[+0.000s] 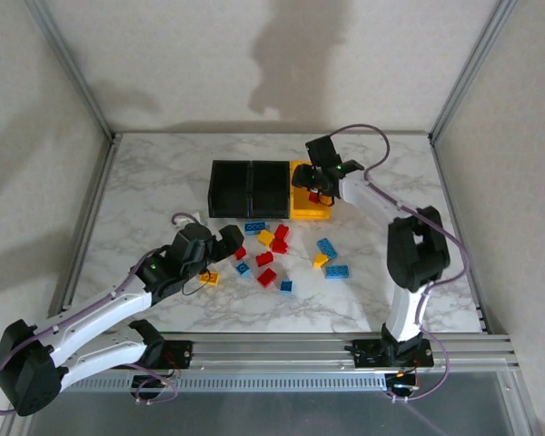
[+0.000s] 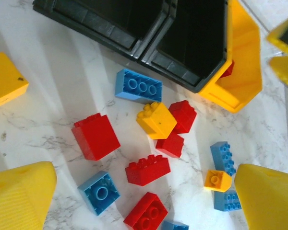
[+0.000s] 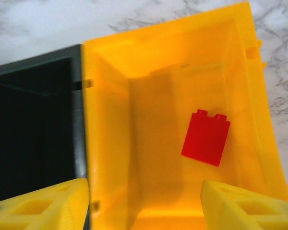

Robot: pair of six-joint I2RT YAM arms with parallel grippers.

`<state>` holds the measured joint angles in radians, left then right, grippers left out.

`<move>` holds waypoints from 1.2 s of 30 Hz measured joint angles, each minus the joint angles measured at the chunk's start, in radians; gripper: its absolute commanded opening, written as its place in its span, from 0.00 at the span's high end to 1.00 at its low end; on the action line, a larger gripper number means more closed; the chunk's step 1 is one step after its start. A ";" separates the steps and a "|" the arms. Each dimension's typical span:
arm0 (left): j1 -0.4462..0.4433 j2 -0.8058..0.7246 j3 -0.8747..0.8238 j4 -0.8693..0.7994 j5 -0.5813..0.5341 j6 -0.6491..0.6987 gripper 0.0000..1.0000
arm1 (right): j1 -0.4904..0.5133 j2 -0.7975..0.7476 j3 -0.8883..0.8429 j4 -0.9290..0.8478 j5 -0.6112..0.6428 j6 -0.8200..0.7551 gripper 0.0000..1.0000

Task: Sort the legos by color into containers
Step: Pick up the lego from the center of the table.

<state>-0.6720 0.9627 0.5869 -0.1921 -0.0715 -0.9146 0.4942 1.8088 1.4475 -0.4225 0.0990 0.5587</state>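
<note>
Three containers stand in a joined row at the back: two black bins [image 1: 232, 189] [image 1: 271, 186] and a yellow-orange bin [image 1: 302, 211] on the right. My right gripper [image 3: 146, 206] hangs open over the yellow-orange bin [image 3: 110, 143], where one red lego [image 3: 205, 138] lies loose on the floor, clear of both fingers. Several red, yellow and blue legos [image 1: 268, 254] are scattered on the marble in front of the bins. My left gripper [image 2: 144, 201] is open above them, with a red lego [image 2: 148, 169] and another red one [image 2: 145, 211] between its fingers, untouched.
The black bin [image 3: 33, 129] beside the yellow-orange one looks dark inside. A yellow brick [image 1: 209, 277] lies by the left arm's wrist, and blue bricks [image 1: 336, 271] sit to the right of the pile. Nothing lies left of the bins. Frame posts border the table.
</note>
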 measured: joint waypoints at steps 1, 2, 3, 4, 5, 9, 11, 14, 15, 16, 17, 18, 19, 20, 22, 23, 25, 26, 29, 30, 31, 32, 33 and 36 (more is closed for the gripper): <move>0.000 0.000 0.000 -0.005 -0.001 0.000 0.05 | 0.010 -0.046 -0.035 0.015 0.004 -0.008 0.35; 0.000 0.000 0.000 -0.012 -0.001 0.000 0.05 | 0.023 -0.107 -0.081 0.039 0.011 -0.019 0.34; 0.000 0.001 0.000 -0.017 -0.002 0.000 0.05 | 0.039 -0.171 -0.129 0.063 0.016 -0.029 0.33; 0.000 0.003 0.000 -0.021 -0.002 0.000 0.05 | 0.054 -0.231 -0.177 0.088 0.022 -0.040 0.32; 0.002 0.006 0.000 -0.024 -0.002 0.001 0.05 | 0.071 -0.304 -0.233 0.123 0.029 -0.050 0.30; 0.009 0.038 0.002 -0.035 -0.004 0.001 0.06 | 0.100 -0.521 -0.401 0.211 0.012 -0.076 0.34; 0.010 0.056 0.008 -0.049 -0.004 0.001 0.09 | 0.100 -0.557 -0.424 0.217 0.005 -0.078 0.37; 0.011 0.091 0.034 -0.073 -0.010 0.003 0.15 | 0.114 -0.566 -0.465 0.226 0.002 -0.074 0.37; 0.012 0.109 0.046 -0.084 -0.013 0.006 0.17 | 0.123 -0.572 -0.495 0.226 0.002 -0.072 0.37; 0.013 0.126 0.056 -0.091 -0.016 0.008 0.19 | 0.130 -0.579 -0.520 0.224 0.001 -0.071 0.37; 0.013 0.150 0.069 -0.099 -0.018 0.008 0.21 | 0.141 -0.592 -0.553 0.219 0.002 -0.065 0.38; 0.013 0.171 0.078 -0.101 -0.019 0.009 0.23 | 0.150 -0.605 -0.579 0.213 0.002 -0.059 0.38; 0.013 0.189 0.082 -0.100 -0.019 0.010 0.26 | 0.157 -0.616 -0.599 0.206 0.002 -0.053 0.39; 0.013 0.209 0.087 -0.101 -0.019 0.010 0.28 | 0.166 -0.632 -0.618 0.198 0.002 -0.046 0.39; 0.013 0.250 0.095 -0.103 -0.019 0.007 0.30 | 0.179 -0.659 -0.643 0.193 0.005 -0.037 0.39; 0.012 0.273 0.100 -0.105 -0.020 0.004 0.31 | 0.185 -0.674 -0.655 0.195 0.005 -0.033 0.39; 0.010 0.319 0.113 -0.105 -0.023 0.004 0.32 | 0.198 -0.701 -0.679 0.201 0.005 -0.023 0.39; 0.007 0.343 0.122 -0.105 -0.026 0.003 0.33 | 0.207 -0.714 -0.694 0.206 0.005 -0.018 0.39; 0.000 0.404 0.154 -0.103 -0.034 0.004 0.34 | 0.231 -0.736 -0.734 0.211 0.003 -0.006 0.39; -0.002 0.422 0.165 -0.101 -0.035 0.004 0.34 | 0.234 -0.739 -0.743 0.210 0.003 -0.002 0.39; -0.006 0.442 0.176 -0.097 -0.038 0.004 0.35 | 0.237 -0.740 -0.752 0.210 0.003 0.003 0.39; -0.008 0.459 0.185 -0.095 -0.039 0.003 0.35 | 0.237 -0.741 -0.760 0.210 0.006 0.007 0.39; -0.011 0.475 0.191 -0.092 -0.043 0.004 0.36 | 0.238 -0.742 -0.766 0.210 0.006 0.011 0.39; -0.014 0.526 0.205 -0.089 -0.054 0.003 0.39 | 0.238 -0.747 -0.777 0.211 0.006 0.014 0.38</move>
<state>-0.6865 1.4883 0.7918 -0.2813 -0.1253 -0.9112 0.7322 1.0615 0.6704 -0.2115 0.1047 0.5732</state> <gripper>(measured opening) 0.636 0.614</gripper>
